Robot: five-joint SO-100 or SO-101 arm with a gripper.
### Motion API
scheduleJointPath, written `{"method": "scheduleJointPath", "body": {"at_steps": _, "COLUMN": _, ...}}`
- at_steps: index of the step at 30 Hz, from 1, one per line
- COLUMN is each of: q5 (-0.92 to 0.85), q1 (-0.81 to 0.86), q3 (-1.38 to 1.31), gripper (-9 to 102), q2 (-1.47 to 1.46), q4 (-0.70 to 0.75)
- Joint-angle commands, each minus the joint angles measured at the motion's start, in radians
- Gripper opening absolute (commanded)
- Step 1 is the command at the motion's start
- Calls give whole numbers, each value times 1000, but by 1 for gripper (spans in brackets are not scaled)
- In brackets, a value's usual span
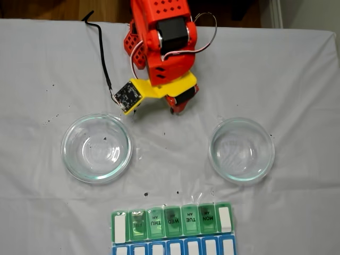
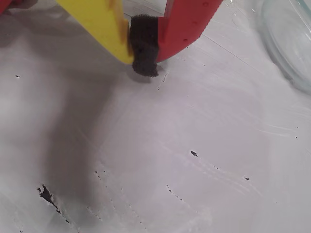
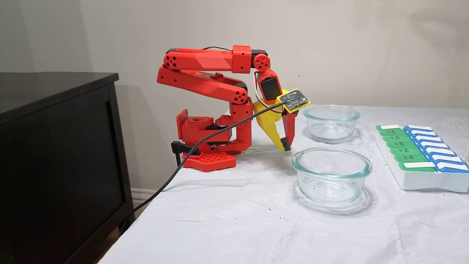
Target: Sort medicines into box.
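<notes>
Gripper [image 2: 145,60] pressed together on its black foam pad, round glass dishes [image 1: 96,147], flat plastic box [image 1: 172,220]

Open cloth lying between two glass dishes, organizer standing at the far edge

In a fixed view, the two glass dishes [image 1: 96,148] [image 1: 242,150] are sitting well apart on the white tablecloth [image 1: 170,159], leaving a wide bare lane between them that is running from the gripper [image 1: 171,108] toward the pill organizer [image 1: 172,222]. The organizer is closing that lane's end, its green lids lying flat and low. In the wrist view, the gripper's tips [image 2: 145,53] are pressing together on a dark foam pad close above speckled, bare cloth, with one dish rim [image 2: 286,53] standing off to the right. A black cable [image 1: 101,53] is trailing across the cloth beside the arm.
</notes>
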Motion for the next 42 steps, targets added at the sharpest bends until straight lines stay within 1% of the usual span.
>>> {"method": "scheduleJointPath", "body": {"at_steps": 1, "q5": -5, "q1": -6, "q3": -21, "gripper": 0, "q2": 20, "q4": -11}}
{"method": "scheduleJointPath", "body": {"at_steps": 42, "q5": -29, "q1": -21, "q3": -20, "gripper": 0, "q2": 20, "q4": -14}}
